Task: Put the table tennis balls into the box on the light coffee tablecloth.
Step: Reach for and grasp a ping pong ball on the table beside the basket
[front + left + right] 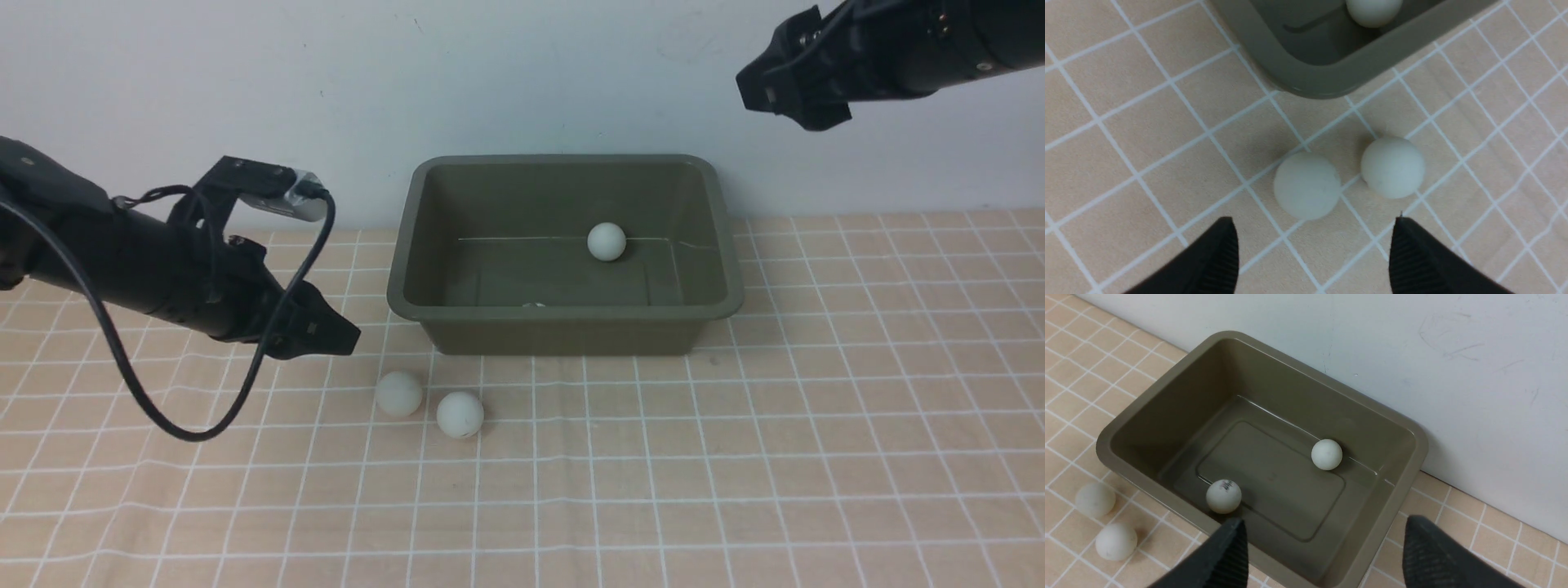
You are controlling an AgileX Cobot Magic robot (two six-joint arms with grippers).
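The olive-grey box (424,310) stands on the light coffee tablecloth (735,457) by the back wall. One white ball (606,242) lies inside near its far wall, and another (1223,496), with a dark print, lies by its near wall, almost hidden in the front view. Two more balls (399,394) (460,414) lie on the cloth in front of the box's left corner. My left gripper (347,336) is open and empty, hovering just left of and above them (1307,185) (1392,167). My right gripper (784,98) is open and empty, high above the box's right end.
A pale wall (245,82) rises right behind the box. My left arm's black cable (188,433) loops down close to the cloth at the left.
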